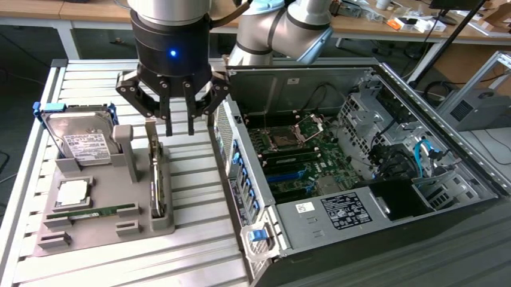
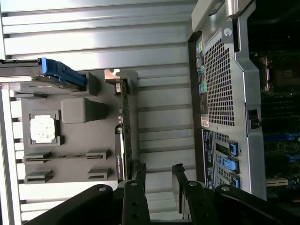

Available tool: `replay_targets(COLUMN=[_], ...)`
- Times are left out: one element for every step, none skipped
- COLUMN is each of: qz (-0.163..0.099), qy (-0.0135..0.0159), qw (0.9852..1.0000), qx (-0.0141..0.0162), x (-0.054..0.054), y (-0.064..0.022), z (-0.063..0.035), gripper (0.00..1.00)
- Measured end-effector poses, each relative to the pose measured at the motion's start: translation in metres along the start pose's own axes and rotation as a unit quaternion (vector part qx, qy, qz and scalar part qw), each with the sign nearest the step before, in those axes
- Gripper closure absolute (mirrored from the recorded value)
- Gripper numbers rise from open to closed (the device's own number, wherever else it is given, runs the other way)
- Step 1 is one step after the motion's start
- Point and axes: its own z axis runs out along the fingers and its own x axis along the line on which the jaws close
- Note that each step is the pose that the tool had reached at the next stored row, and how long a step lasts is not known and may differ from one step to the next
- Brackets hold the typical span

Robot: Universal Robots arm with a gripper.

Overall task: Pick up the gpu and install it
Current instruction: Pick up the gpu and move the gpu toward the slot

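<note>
1. A ribbed metal worktop (image 1: 200, 251) is seen carrying a grey parts holder (image 1: 88, 230) at the exterior view's left and an open computer case (image 1: 447, 149) at its right.
2. Nearest the camera, a narrow green RAM stick (image 1: 96, 212) is stood on edge in slots on the holder, with a square processor chip (image 1: 72, 192) just behind it.
3. The gpu (image 1: 157, 179) (image 2: 124, 136) is stood on edge in a slot along the holder's side nearest the case, and it is not gripped.
4. Farther back, a silver hard drive (image 1: 80, 140) with a white label is propped on edge in the holder.
5. The gripper (image 1: 181, 127) (image 2: 159, 171) is positioned above the worktop between the gpu and the case. Its jaws are partly open with nothing between them, and the card is seen just to one side of the gap.
6. Inside the case the motherboard (image 1: 303, 161) is exposed, and cluttered benches (image 1: 375, 27) are seen beyond.
</note>
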Motion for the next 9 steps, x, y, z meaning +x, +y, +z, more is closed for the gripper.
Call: replay_targets(qz=[0.0,0.0,0.0,0.0,0.0,0.0,0.0,0.0,0.0], qy=[0.0,0.0,0.0,0.0,0.0,0.0,0.0,0.0,0.0], qw=[1.0,1.0,1.0,1.0,1.0,1.0,1.0,1.0,1.0], qx=[0.0,0.0,0.0,0.0,0.0,0.0,0.0,0.0,0.0], x=[0.0,0.0,0.0,0.0,0.0,0.0,0.0,0.0,0.0001], y=[0.0,0.0,0.0,0.0,0.0,-0.0001,-0.0001,-0.0001,-0.0001], z=[0.0003,0.0005,0.0006,0.0008,0.0009,0.0011,0.0012,0.0015,0.0016], gripper=[0.64,0.64,0.64,0.64,0.64,0.64,0.64,0.64,0.64])
